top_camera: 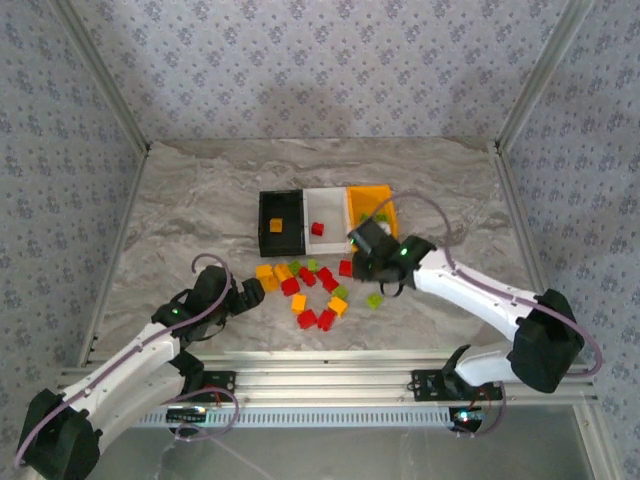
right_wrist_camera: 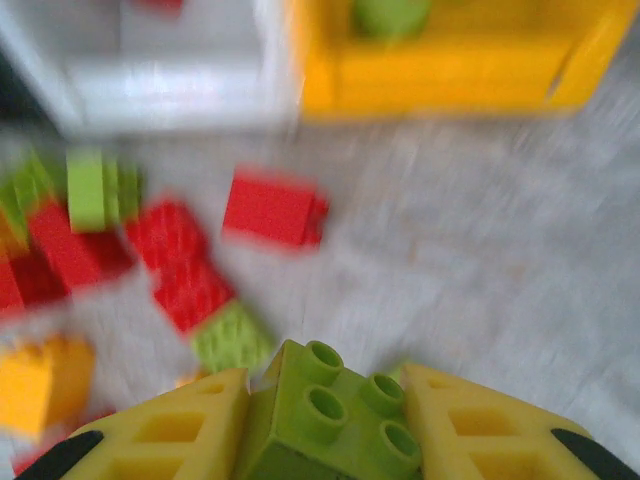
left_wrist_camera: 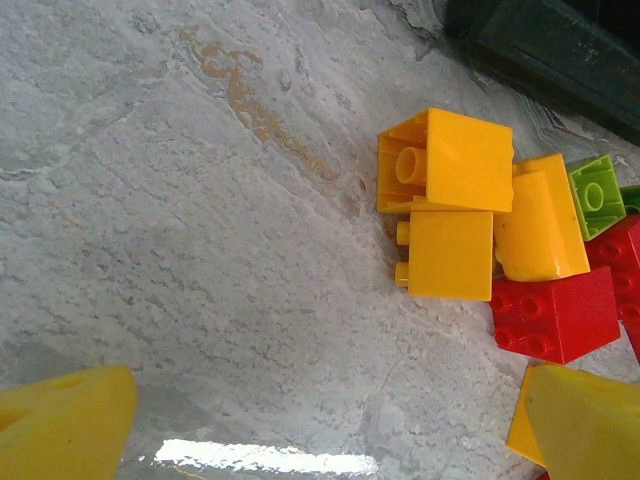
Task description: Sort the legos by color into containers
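- Black bin (top_camera: 281, 222): rectangular, open-topped, left end of a touching row of three at mid-worktop. It holds one orange-yellow brick (top_camera: 276, 225).
- White bin (top_camera: 326, 215): middle of the row, same shape. It holds one red brick (top_camera: 317, 229).
- Orange-yellow bin (top_camera: 372, 205): right end of the row. Something light green (right_wrist_camera: 390, 15) lies inside, too blurred in the right wrist view to tell its shape.
- Right pincer (right_wrist_camera: 325, 435): its yellow fingers (right_wrist_camera: 170, 430) are narrowed on a light green brick (right_wrist_camera: 325, 415), a four-stud block with studs up, clamped between the pads. It hangs above the worktop on the near side of the orange-yellow bin.
- Left pincer (left_wrist_camera: 320, 430): jaws spread wide with nothing between them, low over bare worktop at the left edge of the brick pile.
- Loose bricks (top_camera: 310, 290): glossy moulded plastic in red, orange-yellow and light green, scattered in a cluster in front of the bins. One light green piece (top_camera: 374, 300) sits apart to the right.
- Left wrist view: two orange-yellow blocks (left_wrist_camera: 450, 165) lie on their sides ahead of the pincer, and a red block (left_wrist_camera: 555, 315) lies near its right finger (left_wrist_camera: 580, 420).
- Worktop (top_camera: 200, 200): flat slab with a grey veined stone look and a slight sheen.
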